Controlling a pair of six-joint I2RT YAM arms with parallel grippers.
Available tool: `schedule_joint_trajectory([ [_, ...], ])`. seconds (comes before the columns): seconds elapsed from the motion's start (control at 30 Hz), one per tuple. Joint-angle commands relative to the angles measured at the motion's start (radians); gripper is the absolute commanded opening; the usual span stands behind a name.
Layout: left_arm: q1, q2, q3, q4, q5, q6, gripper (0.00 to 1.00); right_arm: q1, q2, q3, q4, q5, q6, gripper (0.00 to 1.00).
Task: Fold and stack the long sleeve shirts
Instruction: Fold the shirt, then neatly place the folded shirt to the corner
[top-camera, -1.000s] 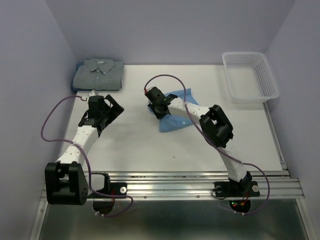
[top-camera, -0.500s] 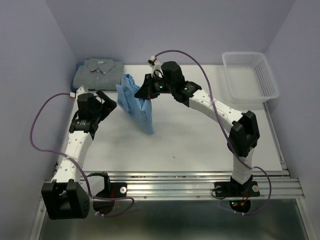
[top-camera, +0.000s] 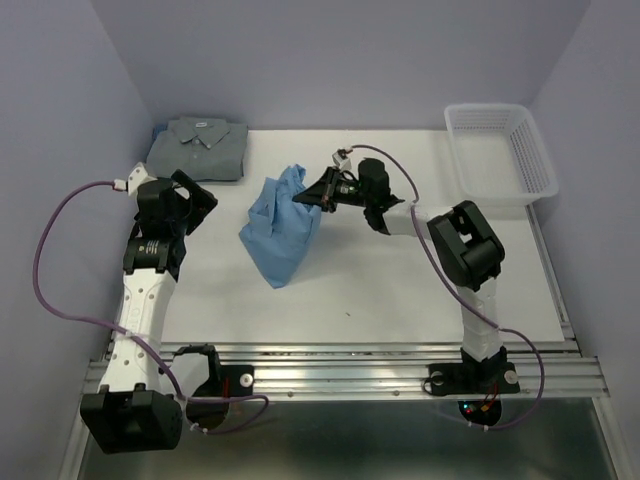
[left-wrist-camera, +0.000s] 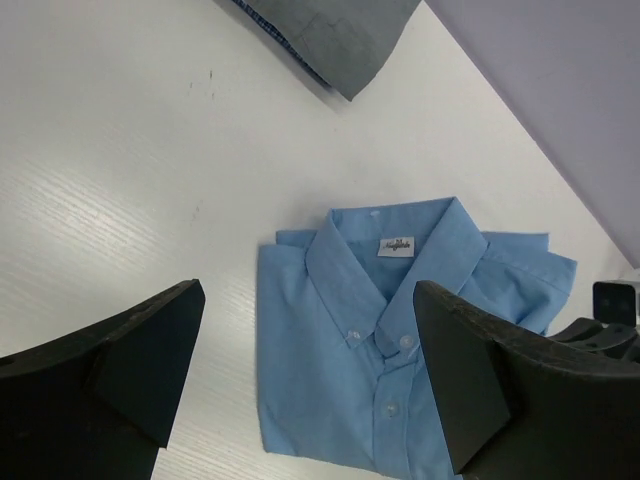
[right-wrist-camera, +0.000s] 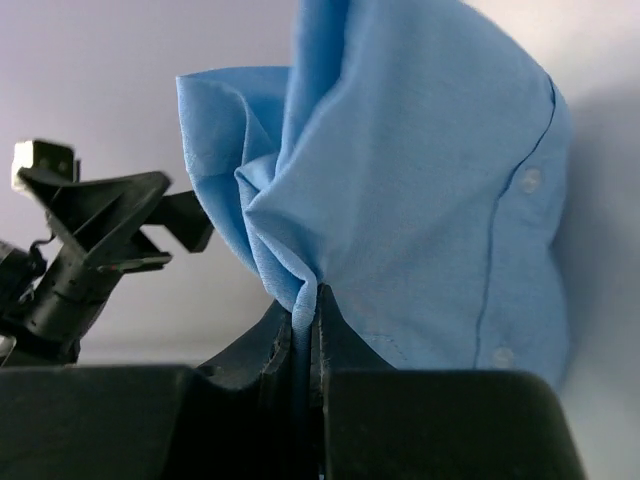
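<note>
At centre, sky-blue shirt (top-camera: 282, 225) (collared, bunched).

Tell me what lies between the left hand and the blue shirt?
Only bare white table separates the left hand from the blue shirt, seen in the top view.

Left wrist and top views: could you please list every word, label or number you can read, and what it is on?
Neck label of the light blue shirt: dark script word, too blurred to read.
Collar tag of the grey-green shirt: white patch, too small to read.
No other text shows.
</note>
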Motion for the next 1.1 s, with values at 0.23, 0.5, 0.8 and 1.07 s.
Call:
schedule_joint_trajectory([
  [0.23, 0.001, 0.071, -0.002, 0.091, 0.082, -0.026, 0.99, -0.237, -0.028, -0.2, 0.152, -0.061, 0.036, 0.02],
  [0.5, 0.001, 0.169, 0.005, 0.136, 0.188, -0.02, 0.99, -0.386, -0.085, -0.338, -0.096, -0.075, -0.205, 0.6],
  [0.8, -0.028, 0.277, -0.038, 0.224, 0.303, 0.017, 0.99, -0.441, -0.387, -0.251, -0.837, 0.624, -0.681, 0.89],
  [1.07, -0.172, 0.399, -0.095, 0.344, 0.434, 0.02, 0.99, -0.296, -0.38, -0.1, -0.915, 0.38, -0.908, 1.0],
])
